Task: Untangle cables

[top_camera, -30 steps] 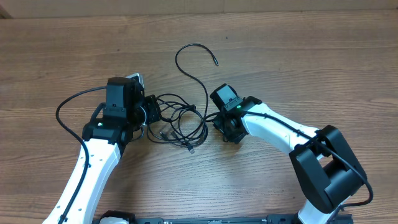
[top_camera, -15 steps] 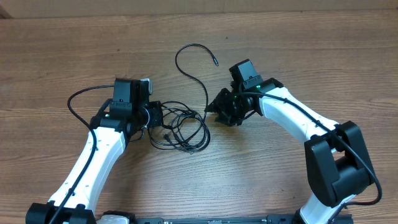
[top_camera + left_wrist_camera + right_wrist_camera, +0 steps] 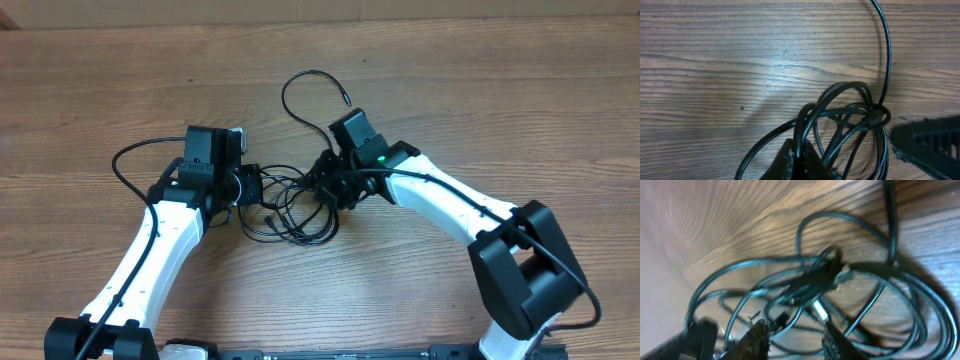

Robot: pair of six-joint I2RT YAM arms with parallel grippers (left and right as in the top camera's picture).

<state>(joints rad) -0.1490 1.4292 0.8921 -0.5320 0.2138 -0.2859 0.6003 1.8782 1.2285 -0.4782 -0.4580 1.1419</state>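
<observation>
The cables [image 3: 295, 205] lie as a tangled black bundle on the wooden table between my two arms. One strand loops away toward the back [image 3: 300, 90] and ends in a small plug. My left gripper [image 3: 250, 187] is at the bundle's left edge, shut on a strand, seen pinched between its fingers in the left wrist view [image 3: 799, 157]. My right gripper [image 3: 322, 180] is open over the bundle's right side. In the right wrist view its fingers [image 3: 795, 335] straddle several strands of the cables [image 3: 815, 280] without closing on them.
The wooden table [image 3: 500, 90] extends around the bundle. Thicker black wires of the left arm [image 3: 125, 160] arc to the left of the left wrist. My right finger shows at the right edge of the left wrist view [image 3: 930, 142].
My right gripper has swung left from beside the bundle and now sits over its right side. The left gripper has stayed on its strand; the bundle has shifted slightly.
</observation>
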